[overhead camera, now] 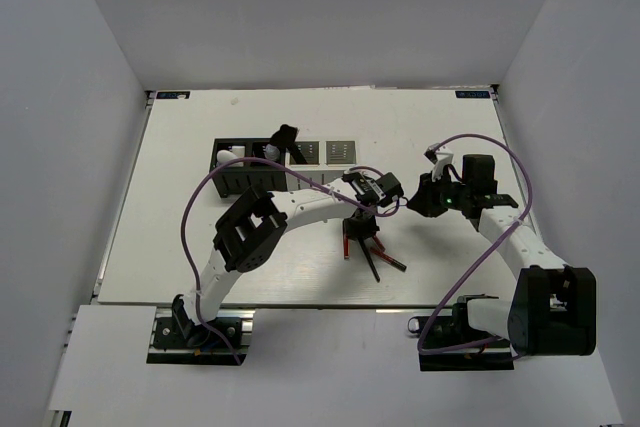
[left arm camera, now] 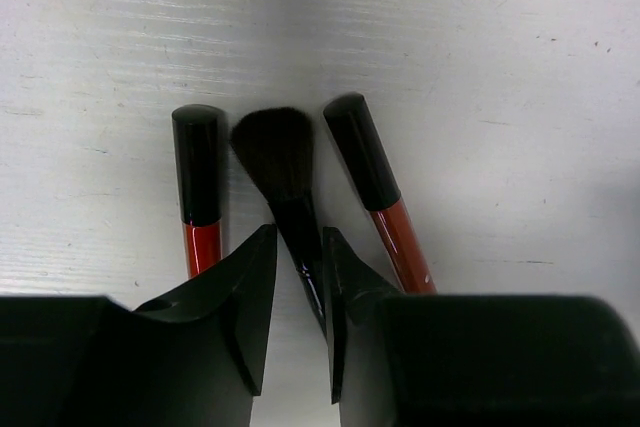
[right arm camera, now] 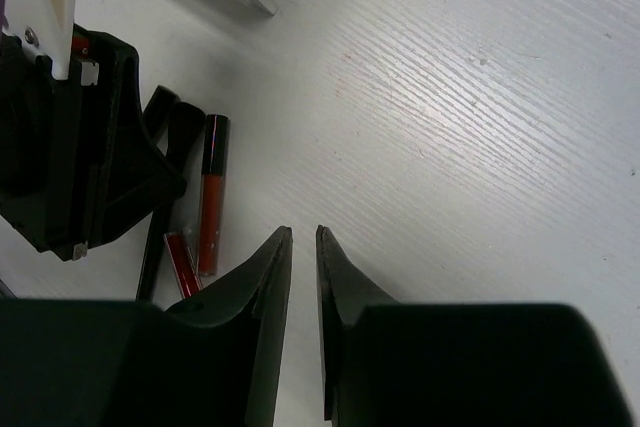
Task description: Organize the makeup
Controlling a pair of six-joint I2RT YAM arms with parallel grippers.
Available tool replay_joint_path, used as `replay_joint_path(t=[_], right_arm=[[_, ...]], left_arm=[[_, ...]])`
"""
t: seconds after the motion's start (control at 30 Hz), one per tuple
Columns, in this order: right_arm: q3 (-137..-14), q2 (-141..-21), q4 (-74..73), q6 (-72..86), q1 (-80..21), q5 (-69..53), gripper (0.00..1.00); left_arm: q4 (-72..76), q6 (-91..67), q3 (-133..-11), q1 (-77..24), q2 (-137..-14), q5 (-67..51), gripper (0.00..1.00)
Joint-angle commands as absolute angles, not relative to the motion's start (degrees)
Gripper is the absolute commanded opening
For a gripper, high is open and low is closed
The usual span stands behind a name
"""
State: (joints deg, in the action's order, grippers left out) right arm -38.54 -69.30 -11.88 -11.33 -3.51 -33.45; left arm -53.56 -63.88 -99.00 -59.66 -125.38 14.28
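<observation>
In the top view the organiser box at upper left holds pale items too small to name, and the left gripper hides the upper ends of the makeup lying just below the frame's centre. The left wrist view cuts all 3 pieces off low in the frame, behind the fingers: left red stick, black brush, right red stick. Each runs top to bottom, black caps and bristles toward the top; the right stick slants rightward going down. The jaws flank the brush handle closely; whether they press it I cannot tell. The right wrist view shows the jaws of the right gripper: a slit apart, nothing between, above bare table, the sticks at far left
</observation>
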Motion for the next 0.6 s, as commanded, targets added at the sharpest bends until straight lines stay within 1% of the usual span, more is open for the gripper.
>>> replay_joint_path(t=[0.0,0.07,0.1,0.2,0.23,0.3,0.33,0.47,0.57], right_arm=[[-38.6,-68.0,-11.0,-11.3,-3.1,-34.8,0.22],[-38.6,-67.9,-11.2,-11.3,-2.9,-35.0,0.22],[-38.7,-68.0,-11.4,-11.4,-3.0,-34.9,0.22],[-38.8,-68.1,-11.8,-11.7,-2.9,-35.1,0.22],[-38.8,-68.2,-11.9,-11.9,-3.0,-35.2,0.22],[-38.8,-68.2,-11.9,-11.9,-2.9,-35.2,0.22],[-38.9,-68.3,-11.9,-11.9,-2.7,-35.2,0.22],[-38.9,-68.4,-12.0,-12.0,-2.9,-35.6,0.22],[-39.4,-68.6,-12.8,-12.2,-2.9,-35.5,0.22]], left_arm=[[-53.6,-63.9,-100.7,-59.9,-125.8,14.4,0.36],[-53.7,-63.9,-100.8,-59.9,-125.9,14.5,0.32],[-53.9,-64.0,-100.8,-59.9,-125.7,14.7,0.27],[-53.6,-63.9,-100.5,-59.9,-125.2,14.9,0.22],[-53.7,-63.9,-100.3,-59.9,-125.0,14.9,0.18],[-53.7,-64.1,-100.1,-59.9,-124.6,15.2,0.15],[-53.6,-64.2,-99.9,-59.9,-124.2,15.3,0.13],[-53.4,-64.2,-100.5,-59.9,-122.3,15.6,0.09],[-53.3,-63.9,-101.9,-59.9,-119.4,16.6,0.08]])
